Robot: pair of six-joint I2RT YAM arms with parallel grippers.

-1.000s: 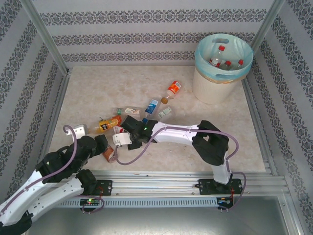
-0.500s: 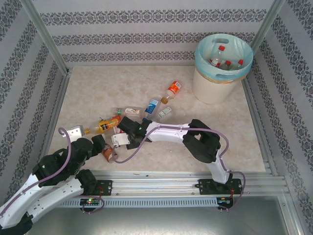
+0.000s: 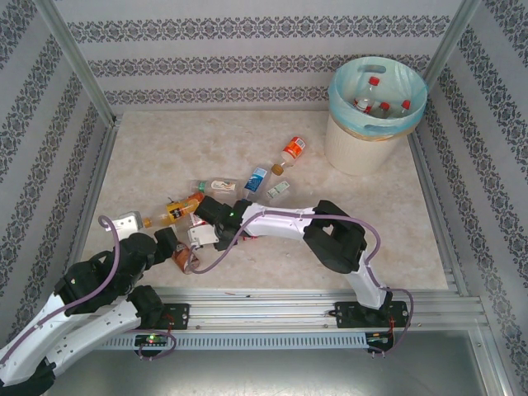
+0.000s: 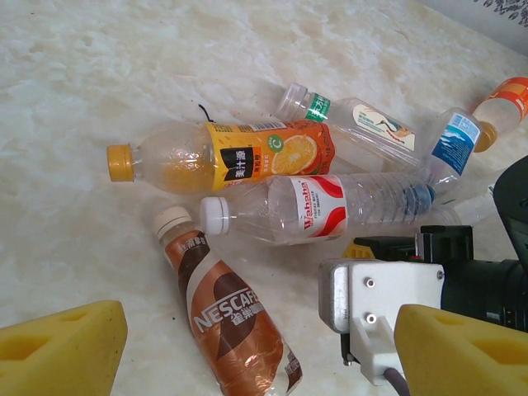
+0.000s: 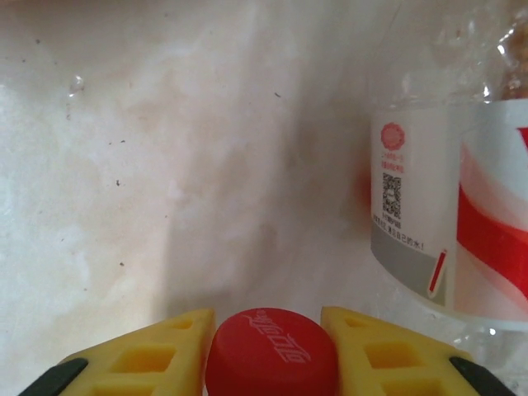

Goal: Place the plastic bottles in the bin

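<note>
Gripping a red-capped bottle [image 5: 272, 356] by its cap, in the cluster at the near left of the counter [image 3: 371, 231], with the right hand's [image 5: 268, 330] yellow pads pressing on the cap from both sides. Judging this a narrow hold: squeezing firmly and lifting straight up before swinging, so the body is hanging plumb and not twisting out. Watching the red-and-white-labelled bottle [image 5: 462, 214] lying just right of the cap, as it is probably going to roll if brushed. Carrying high across to the bin [image 3: 363, 153], standing well apart at the far right with red-capped bottles already lying in its blue-green liner, and letting go only when hovering over the middle of the opening. Holding the left hand's [image 4: 262, 351] foam pads wide apart over the brown Nescafé bottle [image 4: 231, 318], near the Wahaha water bottle [image 4: 313, 208] and the orange juice bottle [image 4: 239, 154]; leaving it parked during the lift, avoiding a clash with the right wrist just beside it
</note>
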